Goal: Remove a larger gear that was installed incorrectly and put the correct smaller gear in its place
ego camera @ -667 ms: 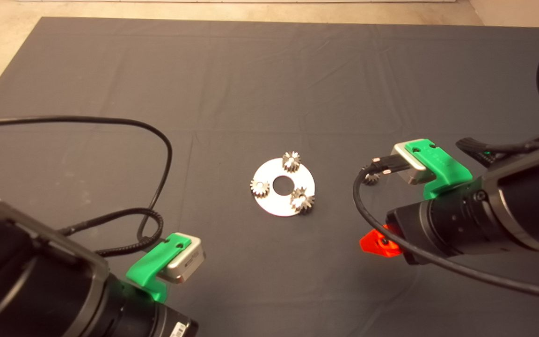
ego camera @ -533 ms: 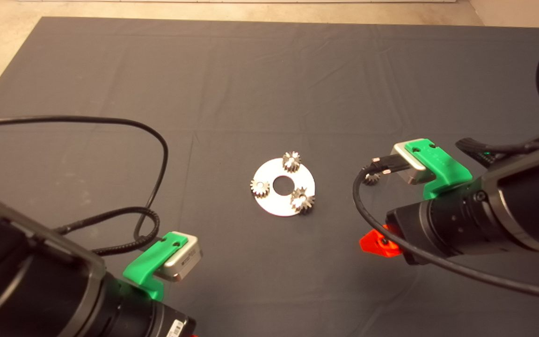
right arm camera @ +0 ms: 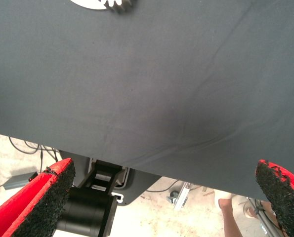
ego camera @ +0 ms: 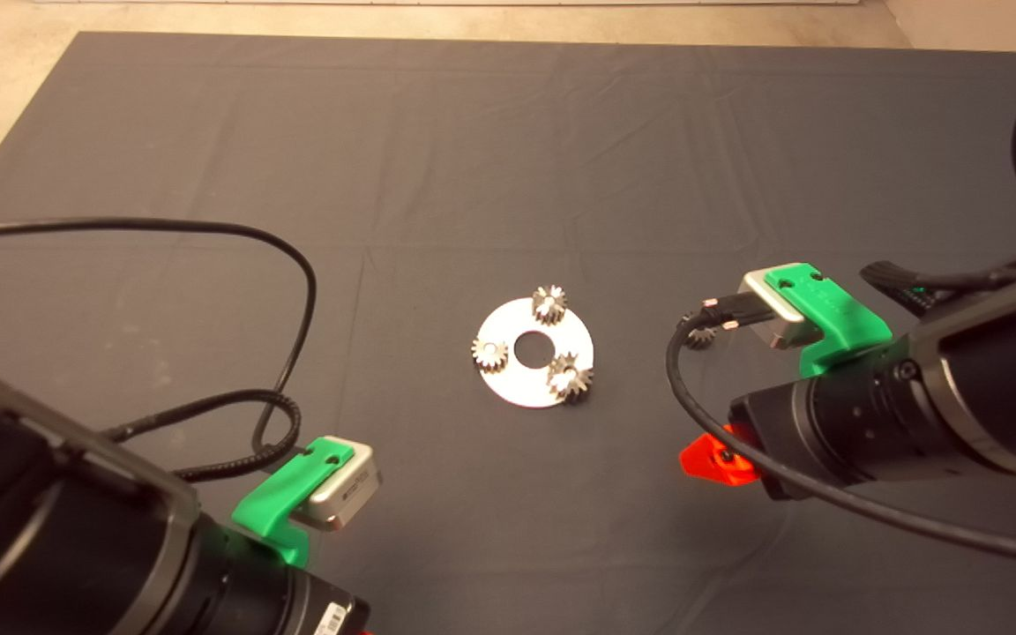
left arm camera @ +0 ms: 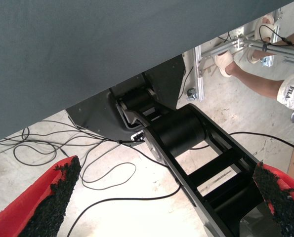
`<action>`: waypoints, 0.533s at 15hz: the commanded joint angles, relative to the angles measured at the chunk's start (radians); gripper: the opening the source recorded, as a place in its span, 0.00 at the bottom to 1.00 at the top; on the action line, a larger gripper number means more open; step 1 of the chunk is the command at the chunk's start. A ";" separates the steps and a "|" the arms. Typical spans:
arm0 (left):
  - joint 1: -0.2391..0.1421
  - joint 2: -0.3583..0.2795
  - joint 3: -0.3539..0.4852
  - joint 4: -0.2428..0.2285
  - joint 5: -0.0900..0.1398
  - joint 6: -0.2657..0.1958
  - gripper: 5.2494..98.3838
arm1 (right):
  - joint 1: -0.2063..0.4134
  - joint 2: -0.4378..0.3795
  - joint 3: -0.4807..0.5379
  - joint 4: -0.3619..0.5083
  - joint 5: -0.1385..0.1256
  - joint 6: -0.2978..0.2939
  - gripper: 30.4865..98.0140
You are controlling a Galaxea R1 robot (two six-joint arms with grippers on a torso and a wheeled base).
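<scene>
Waiting at the near edge of the dark mat (ego camera: pixel 208 132), the left gripper (left arm camera: pixel 166 197) hangs low at the lower left of the head view, its two red fingers (left arm camera: pixel 43 202) spread wide with nothing between the black pads; its wrist view shows only the mat's edge, the robot's black base (left arm camera: pixel 186 133), loose cables on the floor and a person's leg (left arm camera: pixel 265 84) beyond. Across on the right side, the right gripper (right arm camera: pixel 161 197) hovers a little farther in, one red fingertip (ego camera: pixel 715 460) showing under the arm in the head view; its fingers are likewise splayed far apart and hold nothing, with bare mat between them. Farther in, near the middle of the mat, lies a silver disc (ego camera: pixel 508 384) with a round centre hole. On the disc's near right edge sits the larger gear (ego camera: pixel 571 377), dark and wider than the rest. A small gear (ego camera: pixel 489 354) sits on the disc's left side, and another small gear (ego camera: pixel 549 303) on its far edge. Off the disc to the right, just beside the right wrist camera (ego camera: pixel 777 309) and partly hidden by its cable plug, the smaller gear (ego camera: pixel 698 336) lies flat on the mat.
</scene>
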 commanded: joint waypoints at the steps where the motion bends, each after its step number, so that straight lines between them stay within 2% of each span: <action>1: -0.011 -0.002 0.012 0.001 0.003 -0.003 0.92 | -0.180 0.002 -0.121 0.012 -0.127 -0.144 0.98; 2: -0.011 -0.003 0.014 0.001 0.003 -0.003 0.92 | -0.232 0.005 -0.162 -0.031 -0.127 -0.200 0.98; 4: -0.011 -0.002 0.012 0.001 0.005 -0.003 0.92 | -0.292 0.014 -0.235 -0.118 -0.127 -0.300 0.98; 6: -0.011 -0.002 0.013 0.001 0.015 -0.003 0.92 | -0.324 0.036 -0.356 -0.144 -0.127 -0.440 0.98; 8: -0.011 0.000 0.014 0.001 0.015 -0.003 0.92 | -0.325 0.099 -0.472 -0.149 -0.127 -0.575 0.98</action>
